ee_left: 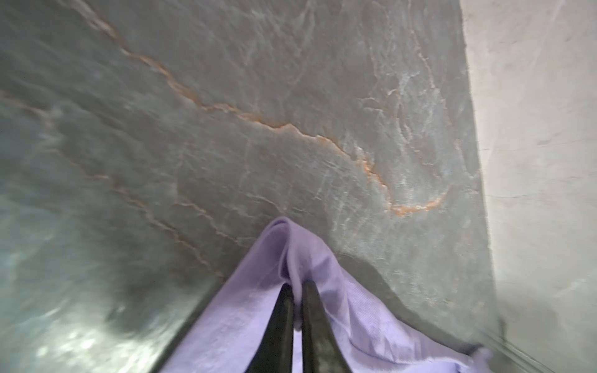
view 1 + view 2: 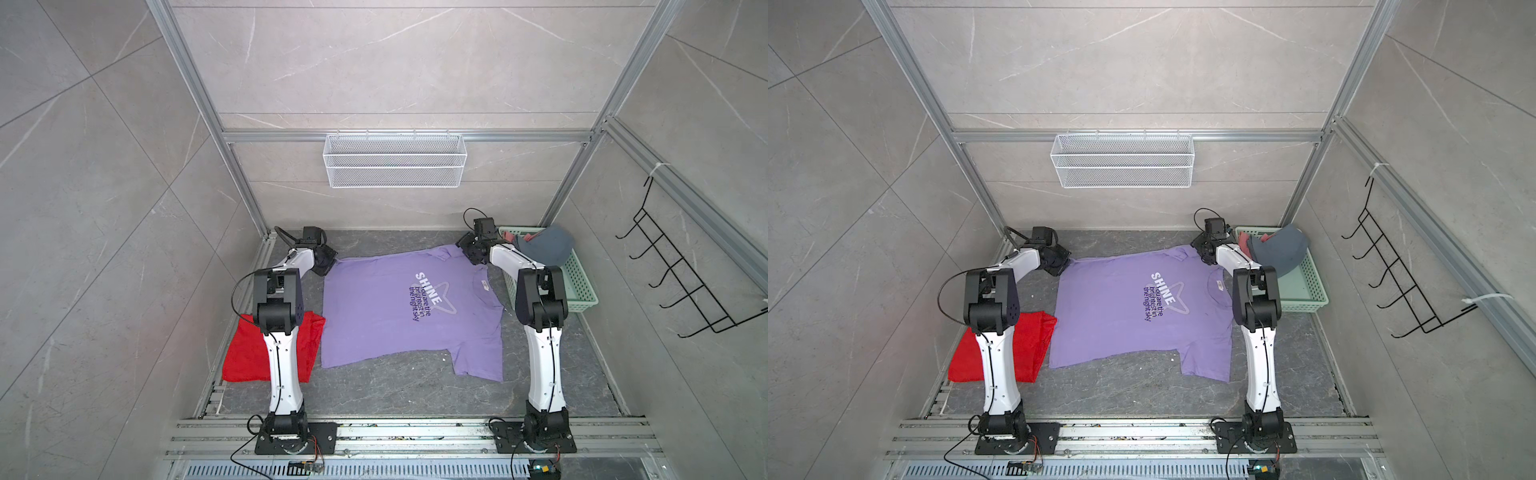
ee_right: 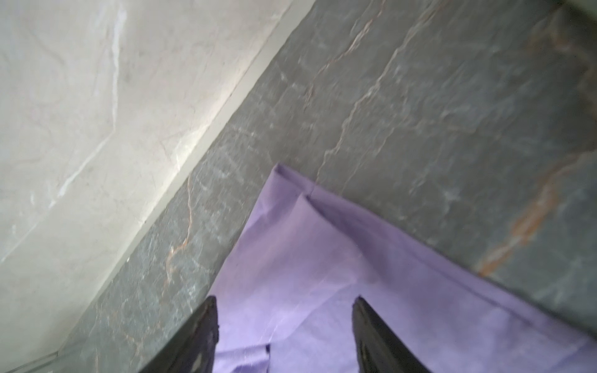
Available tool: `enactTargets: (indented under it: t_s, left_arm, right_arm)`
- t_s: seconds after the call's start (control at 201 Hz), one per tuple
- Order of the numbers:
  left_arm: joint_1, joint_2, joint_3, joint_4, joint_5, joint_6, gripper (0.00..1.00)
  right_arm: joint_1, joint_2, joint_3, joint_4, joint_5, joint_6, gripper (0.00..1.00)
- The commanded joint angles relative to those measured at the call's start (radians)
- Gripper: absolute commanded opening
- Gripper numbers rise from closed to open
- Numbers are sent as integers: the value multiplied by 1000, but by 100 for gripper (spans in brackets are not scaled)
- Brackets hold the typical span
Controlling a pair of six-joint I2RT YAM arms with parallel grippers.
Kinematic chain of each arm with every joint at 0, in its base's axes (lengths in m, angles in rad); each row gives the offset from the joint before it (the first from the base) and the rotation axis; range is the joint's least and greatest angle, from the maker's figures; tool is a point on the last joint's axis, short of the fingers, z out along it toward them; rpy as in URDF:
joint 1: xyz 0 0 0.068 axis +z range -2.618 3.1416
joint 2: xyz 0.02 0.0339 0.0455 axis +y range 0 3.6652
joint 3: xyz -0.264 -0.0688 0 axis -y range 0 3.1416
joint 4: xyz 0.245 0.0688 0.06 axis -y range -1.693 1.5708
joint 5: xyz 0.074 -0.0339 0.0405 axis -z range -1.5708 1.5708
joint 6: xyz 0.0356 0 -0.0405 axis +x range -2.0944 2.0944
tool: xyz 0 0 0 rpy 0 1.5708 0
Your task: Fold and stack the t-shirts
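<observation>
The printed t-shirt (image 2: 386,316) lies spread in the middle of the table (image 2: 374,395), with a second t-shirt (image 2: 245,357) just beside it on the left, partly under the left arm. A basket (image 2: 582,291) holding bunched t-shirts (image 2: 546,245) stands at the far right. The left gripper (image 2: 331,263) and right gripper (image 2: 468,254) sit at the spread shirt's far corners.

Pale tile walls (image 2: 395,62), dark veined floor (image 2: 395,390); a wire basket (image 2: 395,160) hangs from the frame (image 2: 291,136), a hook rack (image 2: 685,274) at right.
</observation>
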Motion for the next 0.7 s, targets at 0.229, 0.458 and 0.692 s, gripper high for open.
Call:
enactTargets:
  t_s: [0.229,0.458,0.692]
  left_arm:
    - [18,-2,-30,254,123,-157,5]
    - [19,14,-13,258,137,-163,5]
    - [19,22,-6,235,135,-149,4]
  right_arm:
    - [-17,93,80,-41,16,19,63]
    - [-17,165,184,-66,1,45,37]
    - [-13,136,221,-26,-45,109,6]
